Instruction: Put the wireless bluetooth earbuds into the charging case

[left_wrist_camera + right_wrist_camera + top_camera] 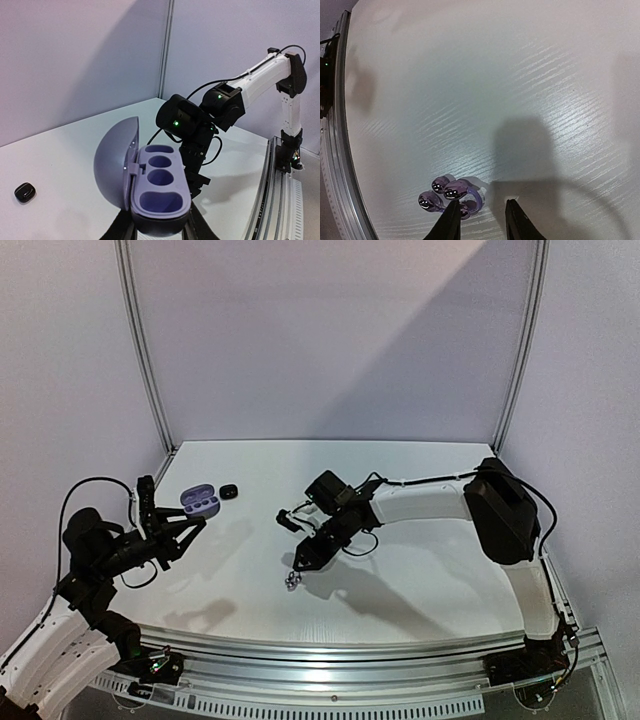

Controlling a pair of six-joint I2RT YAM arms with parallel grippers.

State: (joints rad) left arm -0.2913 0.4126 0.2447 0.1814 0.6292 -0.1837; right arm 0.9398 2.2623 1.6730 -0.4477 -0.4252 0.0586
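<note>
My left gripper (188,523) is shut on the open lilac charging case (199,502) and holds it above the table at the left. In the left wrist view the case (160,182) has its lid swung left, its wells are empty, and the gripper (160,229) clamps its base. A cluster of shiny purple and silvery earbuds (292,581) lies on the table. My right gripper (301,561) hangs open just over it. In the right wrist view the earbuds (447,192) lie beside the left fingertip (451,217), outside the open gripper (482,220).
A small black earbud-like piece (229,491) lies on the table behind the case, and it also shows in the left wrist view (24,192). The aluminium rail (400,652) runs along the near table edge. The right arm (200,122) reaches across the middle.
</note>
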